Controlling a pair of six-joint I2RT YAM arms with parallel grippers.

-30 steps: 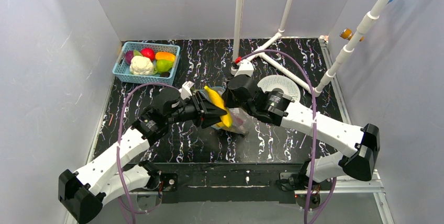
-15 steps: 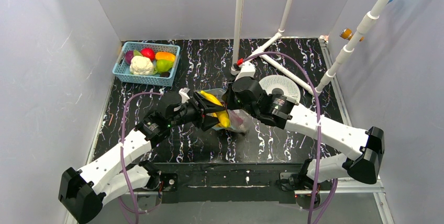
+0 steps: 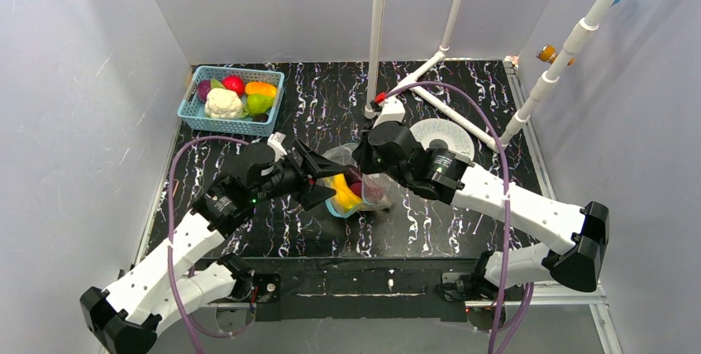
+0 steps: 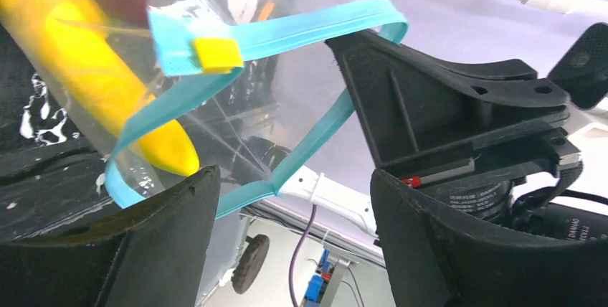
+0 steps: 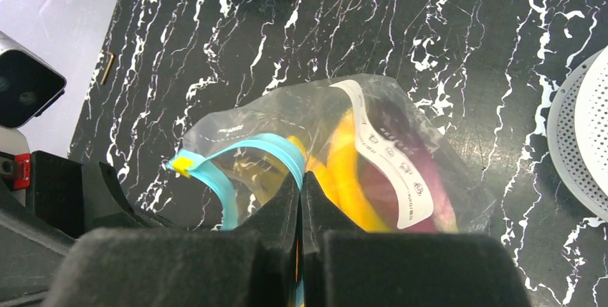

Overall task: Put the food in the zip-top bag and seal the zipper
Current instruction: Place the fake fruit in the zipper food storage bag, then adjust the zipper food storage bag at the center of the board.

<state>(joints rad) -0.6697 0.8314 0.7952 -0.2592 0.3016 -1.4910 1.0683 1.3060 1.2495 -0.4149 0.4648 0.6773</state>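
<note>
Zip-top bag [image 3: 357, 188] sits centre of the top view on the black marbled table [image 3: 463, 81], mouth held up and gaping toward the left arm. Right gripper [image 5: 301, 185] is pinched tight on the bag's rim, right at the teal zipper [image 4: 301, 31]. Left gripper [image 3: 321, 182] is spread wide with nothing in it, its fingers either side of the open mouth in the left wrist view. Yellow banana [image 4: 100, 84] lies inside the bag, a dark purple piece, probably the eggplant [image 5: 401, 142], beside it. The rest of the food [image 3: 234, 96] is in the blue basket [image 3: 188, 109] at upper left, well apart from the bag. White perforated disc [image 3: 446, 134] lies right of centre, not involved. Handling guess: the bag is thin, crinkly film, light, floppy and slick, and would likely slump shut if released; the zipper strip looks like its stiffest part, so grip there, near the yellow slider [image 4: 217, 54] for sealing. The toys look light, hard and smooth, so apt to roll or slip; best pinched across a narrow middle, not the rounded ends. Whether the film is stretched taut, cannot tell.
</note>
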